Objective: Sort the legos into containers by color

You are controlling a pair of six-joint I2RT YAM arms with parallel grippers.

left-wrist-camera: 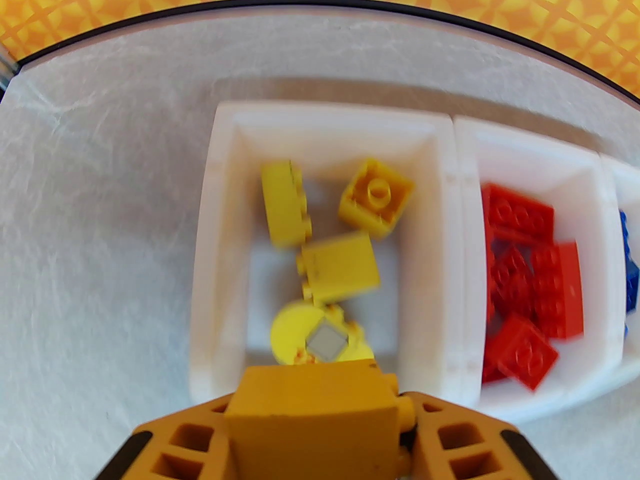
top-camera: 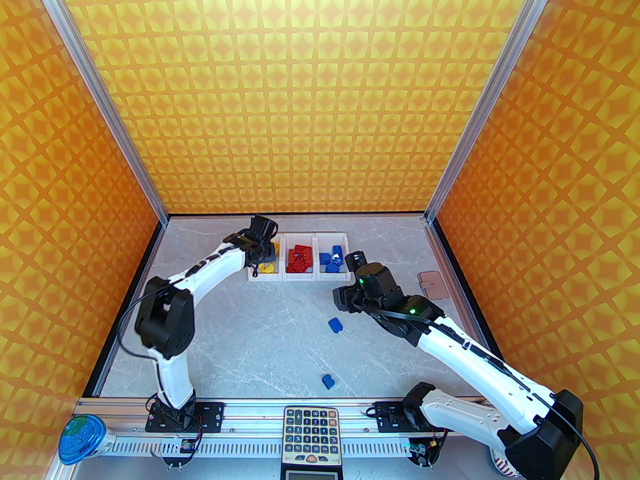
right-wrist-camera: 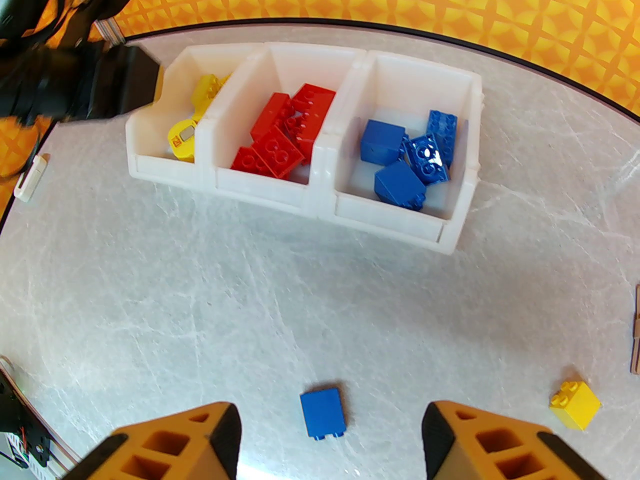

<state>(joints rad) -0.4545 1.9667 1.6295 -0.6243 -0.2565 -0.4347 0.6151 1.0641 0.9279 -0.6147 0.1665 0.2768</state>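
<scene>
Three joined white containers (top-camera: 299, 277) stand at the back of the table. The left bin (left-wrist-camera: 215, 248) holds yellow legos (left-wrist-camera: 340, 268), the middle one red legos (right-wrist-camera: 280, 133), the right one blue legos (right-wrist-camera: 400, 153). My left gripper (left-wrist-camera: 320, 408) hangs over the near end of the left bin, shut on a yellow lego (left-wrist-camera: 305, 428). My right gripper (right-wrist-camera: 330, 450) is open, well above the table, and a loose blue lego (right-wrist-camera: 324, 413) lies on the table below. A second blue lego (top-camera: 328, 381) lies nearer the arm bases. A yellow lego (right-wrist-camera: 575, 403) sits to the right.
A pinkish-brown pad (top-camera: 431, 285) lies near the right wall. A calculator (top-camera: 311, 435) and a blue-lidded cup (top-camera: 80, 440) sit on the front rail. A small white device (right-wrist-camera: 31, 177) lies left of the bins. Patterned orange walls enclose three sides.
</scene>
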